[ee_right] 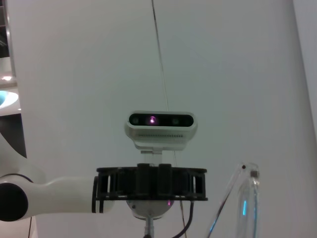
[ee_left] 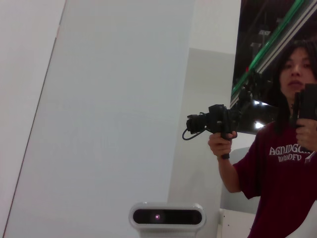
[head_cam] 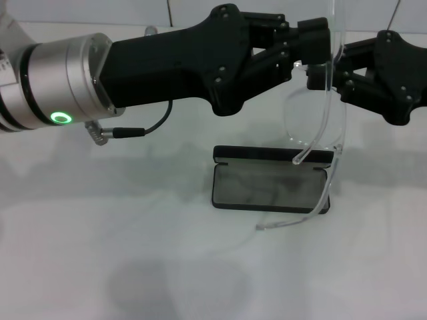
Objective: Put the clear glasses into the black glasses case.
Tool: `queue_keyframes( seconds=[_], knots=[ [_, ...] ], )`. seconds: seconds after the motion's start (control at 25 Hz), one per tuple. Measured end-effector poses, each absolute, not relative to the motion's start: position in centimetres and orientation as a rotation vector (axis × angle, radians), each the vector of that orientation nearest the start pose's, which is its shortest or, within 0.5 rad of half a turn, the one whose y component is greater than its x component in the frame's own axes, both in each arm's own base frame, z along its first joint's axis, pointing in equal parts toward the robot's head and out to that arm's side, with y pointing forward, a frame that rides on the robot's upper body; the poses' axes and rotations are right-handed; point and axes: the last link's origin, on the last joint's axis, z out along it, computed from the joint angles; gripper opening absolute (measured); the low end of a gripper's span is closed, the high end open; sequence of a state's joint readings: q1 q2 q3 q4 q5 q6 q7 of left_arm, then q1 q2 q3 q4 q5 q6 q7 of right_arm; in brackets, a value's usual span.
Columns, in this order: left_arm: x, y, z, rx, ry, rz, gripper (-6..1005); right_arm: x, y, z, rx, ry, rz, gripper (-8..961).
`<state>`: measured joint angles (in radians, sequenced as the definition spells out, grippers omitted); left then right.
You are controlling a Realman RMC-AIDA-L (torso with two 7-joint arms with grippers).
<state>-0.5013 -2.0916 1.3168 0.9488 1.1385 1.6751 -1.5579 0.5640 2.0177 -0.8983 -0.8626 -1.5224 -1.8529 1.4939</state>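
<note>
**Glasses held above the open case**

On a plain white table (head_cam: 100, 267), the black glasses case (head_cam: 270, 187) lies open. Both grippers meet above it: the left gripper (head_cam: 313, 53) and the right gripper (head_cam: 333, 77) each clench the clear glasses (head_cam: 313, 127), which hang on end, arms dangling over the case. A tilted lowering could snag an arm on the rim.

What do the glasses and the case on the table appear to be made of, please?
The clear glasses look like colourless transparent plastic: the table shows through lens and arms. The black glasses case, lying open, seems a matte black hard shell with grey, possibly fabric, lining.
</note>
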Motion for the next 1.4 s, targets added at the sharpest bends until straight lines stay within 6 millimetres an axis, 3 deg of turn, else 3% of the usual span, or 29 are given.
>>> queue_keyframes(
  seconds=[0.48, 1.4],
  knots=[
    [-10.4, 31.1, 1.1, -2.824, -0.195, -1.557, 85, 15.0, 33.7, 3.7, -2.873, 0.100, 1.155, 106],
    [-11.0, 31.5, 0.9, -2.794, -0.196, -1.534, 85, 14.0, 33.5, 4.3, -2.853, 0.040, 1.246, 104]
  ],
)
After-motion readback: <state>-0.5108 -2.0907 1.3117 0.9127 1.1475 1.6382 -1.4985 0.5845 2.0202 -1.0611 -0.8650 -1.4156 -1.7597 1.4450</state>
